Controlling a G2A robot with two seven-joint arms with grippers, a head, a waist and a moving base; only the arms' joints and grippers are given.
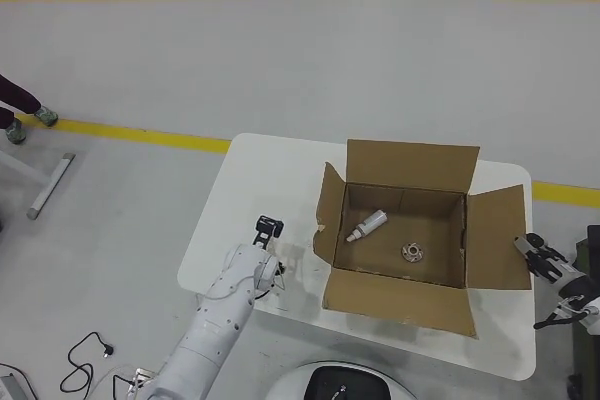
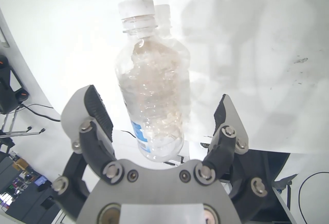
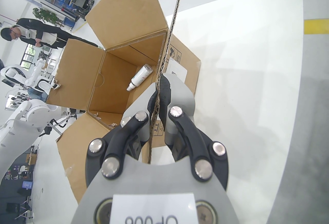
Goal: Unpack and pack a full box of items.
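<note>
One brown cardboard box [image 1: 400,292] stood open near the middle of the white rounded table [image 1: 270,170], its four flaps folded outward and its plain floor in view. Two items lay inside, apart from each other: one white spray bottle [image 1: 366,226] on its side toward the left wall, and one small round brownish ring-shaped piece [image 1: 412,250] nearer the centre, too small to make out further. In the right wrist view the same box [image 3: 77,68] showed corrugated cut edges and the spray bottle [image 3: 138,77] resting at the foot of an inner wall. The right gripper [image 3: 160,88] was pressed together on the edge of the right-hand flap [image 3: 174,16], pinching the cardboard between its two black pads; from above, that gripper [image 1: 532,248] sat at the flap's [image 1: 498,235] outer edge. One clear, crinkled plastic bottle [image 2: 144,63] with a white cap and a blue-and-white label near its base sat outside the box, over the table [image 2: 64,3] near its edge; whether it rested on the surface could not be told. The left gripper [image 2: 158,96] was spread wide around the bottle's lower half, with neither ribbed pad touching it. From above, the left gripper [image 1: 269,224] lay just left of the box.
</note>
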